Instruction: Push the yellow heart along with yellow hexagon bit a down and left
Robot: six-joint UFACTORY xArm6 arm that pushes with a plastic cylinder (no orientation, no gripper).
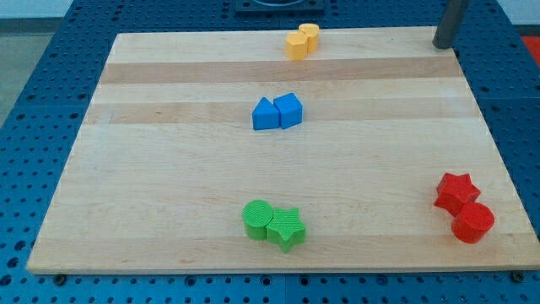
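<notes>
Nearest, at the view's bottom: green cylinder touching green star, both ridged plastic. Lower right: red star against red cylinder. Mid-board: blue triangle beside blue cube. Far top edge of the pale wooden board: yellow hexagon touching yellow heart. My tip rests at the top right corner, well apart from the yellow pair, touching no block.

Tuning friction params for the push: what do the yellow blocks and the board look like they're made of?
Yellow heart and yellow hexagon: likely moulded or printed plastic, with uniform saturated colour and a matte finish; too small to confirm. Board: light wood, with visible grain and plank-like bands and a smooth, slightly satin finish. My tip looks like dark metal or plastic, standing far to the view's right of both blocks.
</notes>
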